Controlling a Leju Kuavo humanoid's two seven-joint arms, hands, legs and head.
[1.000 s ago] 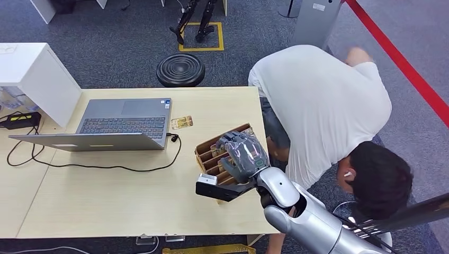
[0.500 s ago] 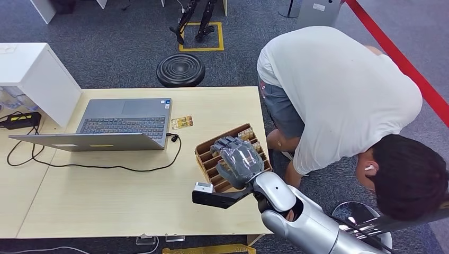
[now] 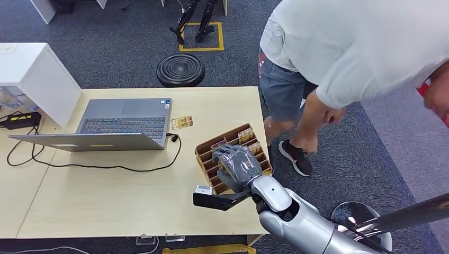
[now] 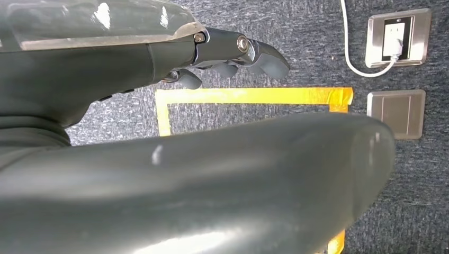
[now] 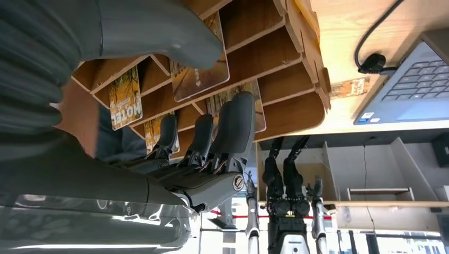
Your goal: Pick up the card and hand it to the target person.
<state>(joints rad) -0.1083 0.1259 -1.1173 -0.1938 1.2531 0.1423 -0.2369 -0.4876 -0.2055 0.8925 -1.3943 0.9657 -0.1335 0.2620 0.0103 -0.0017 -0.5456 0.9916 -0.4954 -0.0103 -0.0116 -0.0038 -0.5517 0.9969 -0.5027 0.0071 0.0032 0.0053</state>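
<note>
Dark grey carpet runs around a pale wooden surface [image 3: 106, 196] that carries an open laptop [image 3: 114, 127] with a black cable [image 3: 95, 166] looping in front of it, a loose card [image 3: 181, 123] lying flat just beside the laptop's right edge, and a slotted wooden card rack [image 3: 209, 148] near the right edge. The right hand [image 3: 236, 165] hovers over the rack, fingers [image 5: 233, 127] spread and reaching into its compartments, thumb [image 5: 159, 32] apart, gripping nothing; a card [image 5: 200, 71] stands in the slot between thumb and fingers. The left hand [image 4: 159, 69] hangs over the carpet, fingers loosely extended and empty. A person in a white shirt [image 3: 360, 47] bends forward just past the surface's right end. A round black stool [image 3: 180, 69] stands behind the surface.
</note>
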